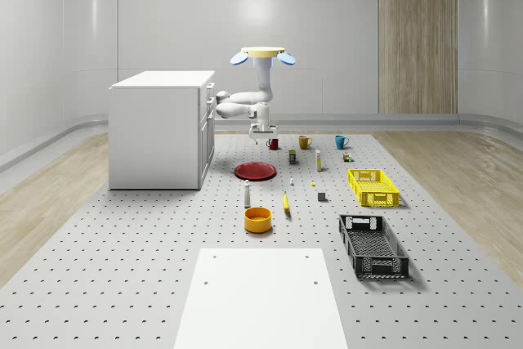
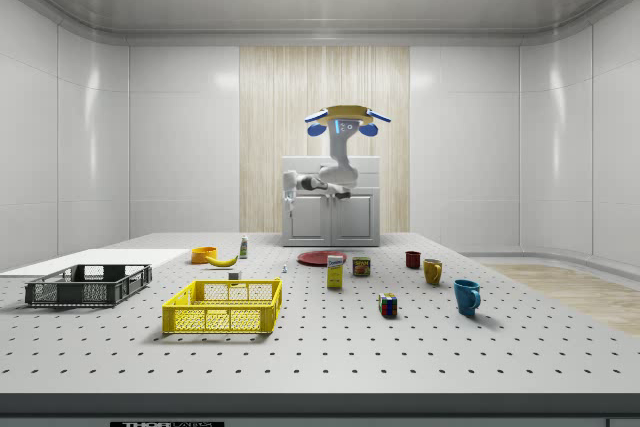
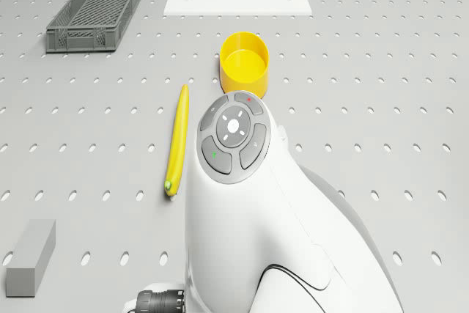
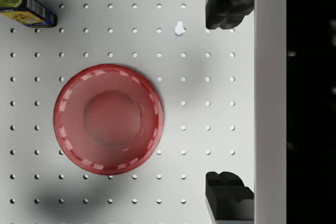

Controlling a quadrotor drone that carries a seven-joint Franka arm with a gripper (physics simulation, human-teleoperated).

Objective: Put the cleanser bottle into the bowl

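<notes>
Nearest us in the whole-scene view, at the bottom centre, lay a white sheet, with a black crate at the lower right. Just beyond the sheet stood the yellow bowl, empty as the drone view showed. A banana lay just to its right.

The cleanser bottle stood upright just behind the bowl, near the frame's centre, close to it but not touching. It was a slim white bottle. We judged it light, stiff plastic, smooth enough to slip and narrow enough to tip. The best hold looked to be across its body, below the neck. We could read no brand or label on it.

Farther back lay the red plate, with a yellow crate to the right and mugs behind. In the wrist view a printed tin lay near the plate, its writing unreadable.

The gripper hung just past the plate, well apart from the bottle. In the wrist view its dark fingers stood wide apart with nothing between them. The drone hovered above, upper centre, beside the white cabinet.
</notes>
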